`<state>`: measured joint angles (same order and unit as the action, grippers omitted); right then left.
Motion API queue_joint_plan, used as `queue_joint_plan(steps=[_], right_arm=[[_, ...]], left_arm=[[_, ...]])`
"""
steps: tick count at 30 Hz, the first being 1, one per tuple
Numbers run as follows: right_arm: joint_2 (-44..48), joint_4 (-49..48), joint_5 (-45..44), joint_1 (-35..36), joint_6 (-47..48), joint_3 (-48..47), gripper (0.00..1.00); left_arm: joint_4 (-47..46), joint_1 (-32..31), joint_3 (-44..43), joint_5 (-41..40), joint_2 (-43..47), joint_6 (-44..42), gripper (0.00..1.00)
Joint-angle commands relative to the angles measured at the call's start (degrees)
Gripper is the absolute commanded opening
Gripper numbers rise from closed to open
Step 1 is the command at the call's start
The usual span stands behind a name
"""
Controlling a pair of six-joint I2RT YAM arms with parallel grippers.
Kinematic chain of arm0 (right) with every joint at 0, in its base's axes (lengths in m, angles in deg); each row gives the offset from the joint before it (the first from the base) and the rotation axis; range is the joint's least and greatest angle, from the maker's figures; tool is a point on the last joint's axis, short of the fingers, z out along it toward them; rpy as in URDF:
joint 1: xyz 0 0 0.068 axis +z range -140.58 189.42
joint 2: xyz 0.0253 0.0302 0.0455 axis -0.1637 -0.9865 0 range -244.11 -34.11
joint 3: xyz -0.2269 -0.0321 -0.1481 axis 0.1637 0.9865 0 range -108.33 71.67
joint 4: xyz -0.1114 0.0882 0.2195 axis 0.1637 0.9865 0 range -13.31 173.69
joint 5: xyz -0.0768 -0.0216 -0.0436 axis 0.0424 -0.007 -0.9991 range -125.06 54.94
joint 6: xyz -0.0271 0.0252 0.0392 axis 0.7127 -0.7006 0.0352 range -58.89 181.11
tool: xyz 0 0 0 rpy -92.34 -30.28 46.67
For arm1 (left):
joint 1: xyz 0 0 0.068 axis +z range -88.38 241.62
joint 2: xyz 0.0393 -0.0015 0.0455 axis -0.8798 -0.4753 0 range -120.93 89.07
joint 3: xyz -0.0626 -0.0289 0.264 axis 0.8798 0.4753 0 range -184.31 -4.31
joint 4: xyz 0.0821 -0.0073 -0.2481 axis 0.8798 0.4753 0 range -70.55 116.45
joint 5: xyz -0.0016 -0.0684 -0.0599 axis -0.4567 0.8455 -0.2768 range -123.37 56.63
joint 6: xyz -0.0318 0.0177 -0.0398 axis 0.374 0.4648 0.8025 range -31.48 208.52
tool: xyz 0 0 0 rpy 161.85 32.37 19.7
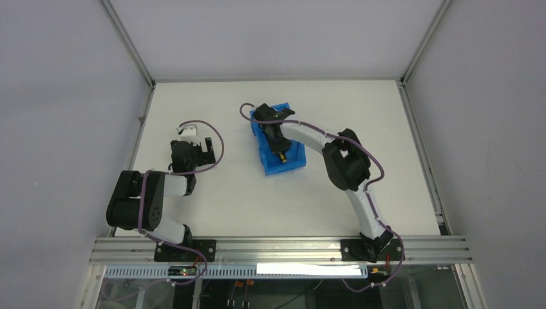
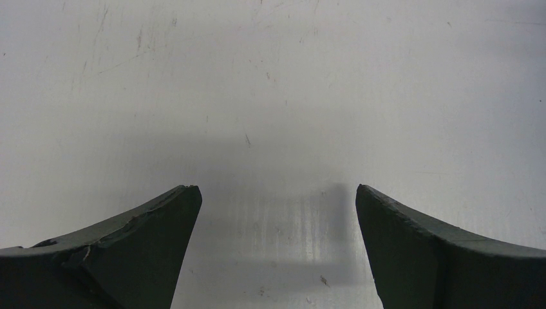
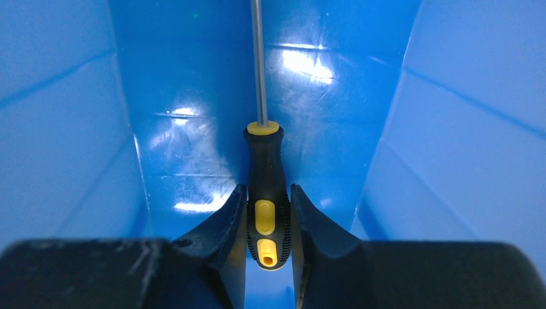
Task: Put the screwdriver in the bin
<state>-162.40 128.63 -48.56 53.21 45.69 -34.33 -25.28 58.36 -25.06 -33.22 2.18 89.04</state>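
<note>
The blue bin [image 1: 291, 161] stands on the white table at centre back, with its walls filling the right wrist view [image 3: 451, 129]. My right gripper [image 1: 275, 138] reaches down inside it. In the right wrist view the right gripper [image 3: 268, 188] is shut on the black-and-yellow handle of the screwdriver [image 3: 266, 161], with both fingers pressed to its sides. The thin shaft points away along the bin's floor. A yellow bit of the screwdriver [image 1: 281, 155] shows in the top view. My left gripper [image 1: 195, 149] is open and empty over bare table, its jaws wide apart in the left wrist view [image 2: 278, 193].
The white table is framed by metal rails [image 1: 145, 116] at left, right and back, with grey walls beyond. A purple cable [image 1: 216, 138] loops beside the left wrist. The right arm's elbow [image 1: 348, 164] hangs right of the bin.
</note>
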Motion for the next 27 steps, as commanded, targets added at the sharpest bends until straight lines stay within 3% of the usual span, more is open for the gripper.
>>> queue_joint_plan(steps=[1, 10, 16, 18, 20, 27], right_arm=[[2.0, -3.2, -0.3, 0.1, -1.2, 0.1, 0.21], [7.7, -0.7, -2.1, 0.7, 0.3, -2.7, 0.46], [13.7, 1.0, -3.8, 1.2, 1.6, -4.1, 0.52], [16.6, 0.4, -4.2, 1.1, 2.2, -3.3, 0.63], [20.9, -2.1, -5.0, 1.0, 3.2, -0.3, 0.96], [35.5, -16.3, -6.0, -1.1, 6.1, 16.6, 0.99]], left_arm=[[-1.6, 0.4, -1.1, 0.6, 0.5, 0.0, 1.0], [-1.6, 0.4, -1.1, 0.6, 0.5, 0.0, 1.0], [-1.6, 0.4, -1.1, 0.6, 0.5, 0.0, 1.0], [-1.6, 0.4, -1.1, 0.6, 0.5, 0.0, 1.0], [-1.6, 0.4, -1.1, 0.6, 0.5, 0.0, 1.0], [-1.6, 0.3, -1.1, 0.6, 0.5, 0.0, 1.0]])
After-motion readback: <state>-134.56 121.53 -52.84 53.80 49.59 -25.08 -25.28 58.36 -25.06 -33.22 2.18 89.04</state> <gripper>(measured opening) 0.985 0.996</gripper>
